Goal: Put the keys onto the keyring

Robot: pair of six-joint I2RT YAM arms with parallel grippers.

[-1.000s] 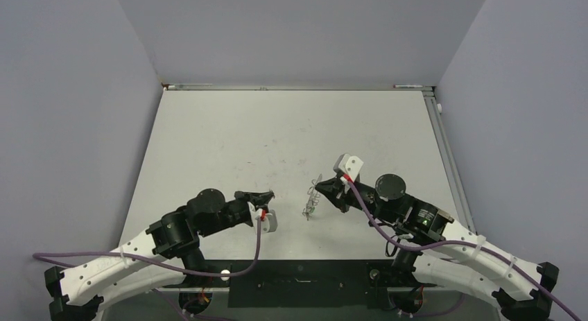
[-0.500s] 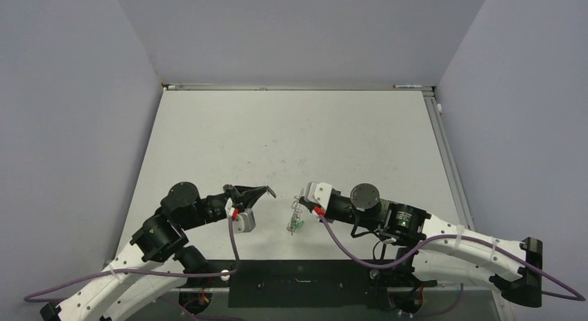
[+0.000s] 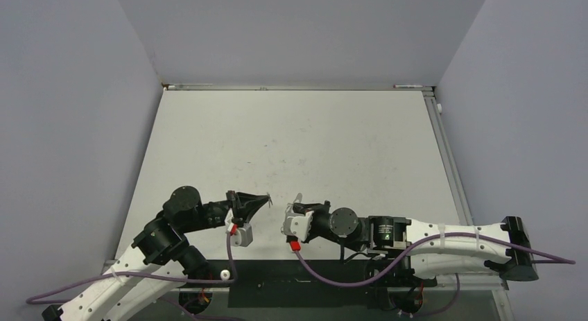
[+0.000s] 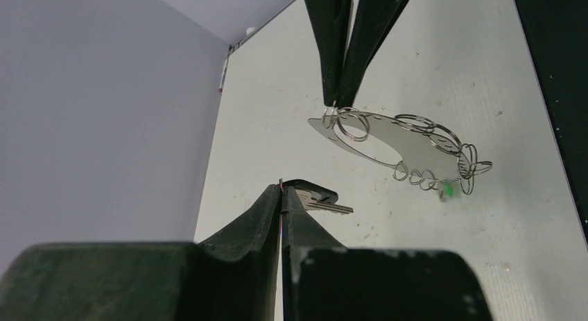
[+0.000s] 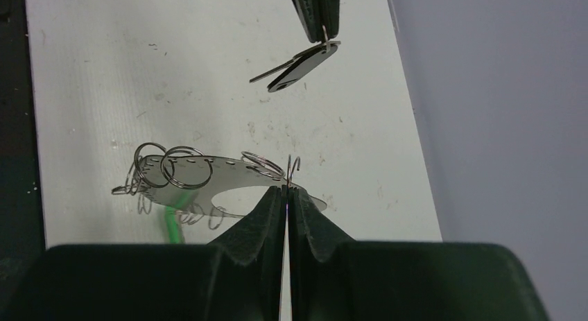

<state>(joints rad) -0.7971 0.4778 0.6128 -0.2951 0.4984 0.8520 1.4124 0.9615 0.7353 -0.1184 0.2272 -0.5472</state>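
Pinching a key (image 4: 322,202), the left jaws face the right jaws, which pinch the keyring (image 4: 385,130) nearby.

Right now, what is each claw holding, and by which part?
Left claw pinches a key by its black head, blade sticking out. Right claw pinches the keyring at one end.

The right gripper (image 5: 286,189) has its two dark fingers pressed together on one end of the keyring (image 5: 208,174). The ring's flat silver body and strung loops stretch to the left of the tips, with a green tag (image 5: 171,224) beneath. Ahead of the tips and apart from the ring, the left gripper (image 5: 324,34) pinches a key (image 5: 295,66) by its head over the white table (image 5: 104,71).
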